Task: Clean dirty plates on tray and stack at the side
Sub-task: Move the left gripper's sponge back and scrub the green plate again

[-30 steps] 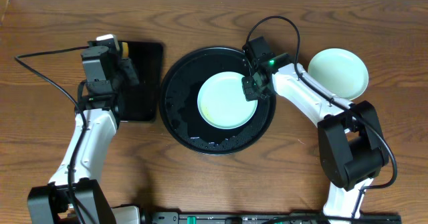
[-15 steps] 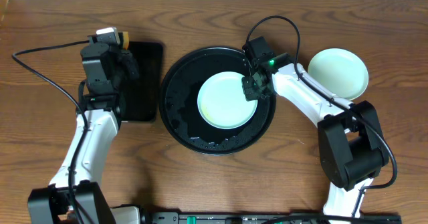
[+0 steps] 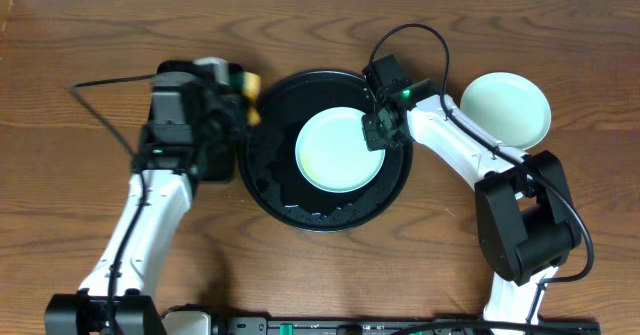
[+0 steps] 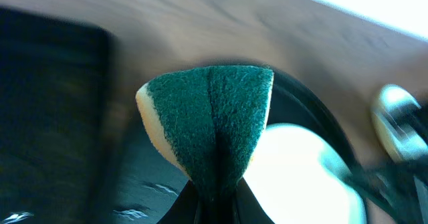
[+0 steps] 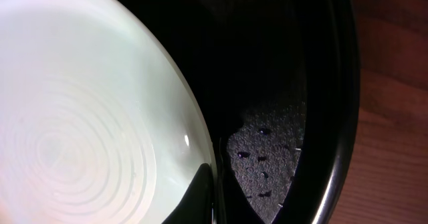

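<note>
A pale plate (image 3: 335,151) lies in the round black tray (image 3: 265,175), right of its centre. My right gripper (image 3: 373,132) is shut on this plate's right rim; the right wrist view shows one dark finger (image 5: 195,196) on the plate (image 5: 80,117) just inside its edge, with wet tray floor (image 5: 267,150) beside it. My left gripper (image 3: 234,83) hovers at the tray's upper-left rim, shut on a green-and-yellow sponge (image 3: 249,82). In the left wrist view the pinched sponge (image 4: 210,120) fans out above the tray, the plate (image 4: 294,180) to its right.
A second pale mint plate (image 3: 506,108) sits on the wooden table right of the tray. A rectangular black tray (image 4: 47,97) lies left of the round one, mostly under my left arm. Cables loop off both arms.
My left arm has swung right from over the rectangular tray to the round tray's upper-left rim, carrying the sponge. The right arm and the plate have not moved.
</note>
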{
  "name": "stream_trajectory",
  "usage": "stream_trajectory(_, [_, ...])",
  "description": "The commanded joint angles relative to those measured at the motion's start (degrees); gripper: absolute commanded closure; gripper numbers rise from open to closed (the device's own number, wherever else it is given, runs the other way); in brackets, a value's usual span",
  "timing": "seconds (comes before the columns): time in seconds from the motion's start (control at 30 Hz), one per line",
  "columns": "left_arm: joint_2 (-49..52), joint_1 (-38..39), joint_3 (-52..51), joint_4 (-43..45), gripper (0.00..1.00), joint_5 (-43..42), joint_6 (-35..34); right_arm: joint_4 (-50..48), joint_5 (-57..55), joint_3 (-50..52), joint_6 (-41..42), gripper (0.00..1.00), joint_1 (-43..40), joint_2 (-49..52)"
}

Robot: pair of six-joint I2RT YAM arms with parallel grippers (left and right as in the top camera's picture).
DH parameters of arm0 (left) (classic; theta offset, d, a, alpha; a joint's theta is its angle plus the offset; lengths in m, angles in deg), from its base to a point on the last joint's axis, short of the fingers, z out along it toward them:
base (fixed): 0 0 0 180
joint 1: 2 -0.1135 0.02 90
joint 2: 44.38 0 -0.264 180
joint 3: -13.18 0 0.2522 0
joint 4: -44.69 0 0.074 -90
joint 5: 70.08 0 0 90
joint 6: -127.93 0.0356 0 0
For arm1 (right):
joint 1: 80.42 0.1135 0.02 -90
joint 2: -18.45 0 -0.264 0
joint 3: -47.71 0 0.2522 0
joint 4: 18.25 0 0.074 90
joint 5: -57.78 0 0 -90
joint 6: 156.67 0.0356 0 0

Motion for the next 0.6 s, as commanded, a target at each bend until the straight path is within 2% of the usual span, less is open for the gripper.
stream_trajectory(0.0, [-0.59,5.25,-0.2,-0.76,0.92,-4.09,1.2,-0.02,-0.83,0.0,1.22,0.99,0.44,-1.22])
stream_trajectory(0.2, [2.29,14.86,-0.42,-1.62,0.92,5.25,1.31,0.04,-0.83,0.0,1.22,0.99,0.44,-1.2])
stream_trajectory(0.57, [15.52,24.41,-0.5,0.48,0.92,6.21,1.33,0.72,-0.83,0.0,1.2,0.99,0.44,-1.22])
